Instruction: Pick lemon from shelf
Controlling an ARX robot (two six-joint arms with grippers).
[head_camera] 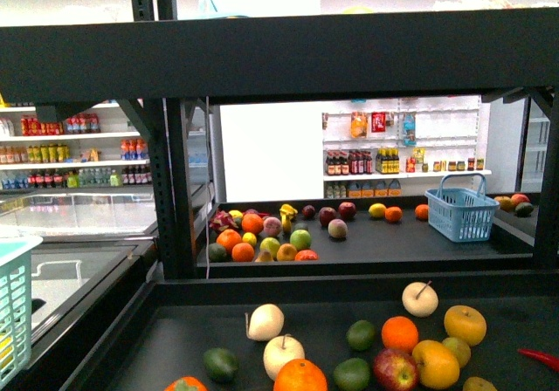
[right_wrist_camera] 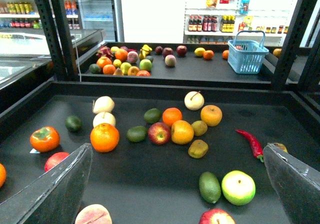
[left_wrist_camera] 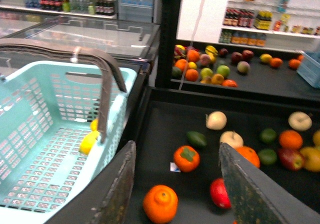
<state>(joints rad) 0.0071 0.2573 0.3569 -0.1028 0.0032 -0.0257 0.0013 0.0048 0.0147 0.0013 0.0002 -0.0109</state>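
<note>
The left gripper (left_wrist_camera: 176, 148) is hanging over the near left corner of the shelf (head_camera: 349, 59), its two dark fingers (left_wrist_camera: 120, 189) spread wide and gripping nothing. The right gripper (right_wrist_camera: 176, 149) is hovering over the near deck (right_wrist_camera: 150, 184) of the shelf, jaws likewise wide and empty.

Just off the shelf's left edge a teal basket (left_wrist_camera: 30, 114) is sitting with its brown handle (left_wrist_camera: 107, 79) upright; two yellow fruits are lying in it, and the larger one (left_wrist_camera: 89, 143) looks like a lemon.

On the shelf's near deck one red chili (right_wrist_camera: 251, 143) is lying toward the right edge and one persimmon (right_wrist_camera: 45, 138) toward the left, with mixed fruit clustering between them. Bare black deck is showing in front of the cluster and along the raised side rims.

On the shelf's far deck (head_camera: 393, 244) one blue basket (head_camera: 461, 209) is standing at the right, and a yellow fruit (head_camera: 376, 209) that may be a lemon is lying at the back, beside an orange. Open deck is stretching across the front of it.

Beyond the shelf, bottles (head_camera: 362, 161) are lining white wall shelving; their labels are too small to read.
</note>
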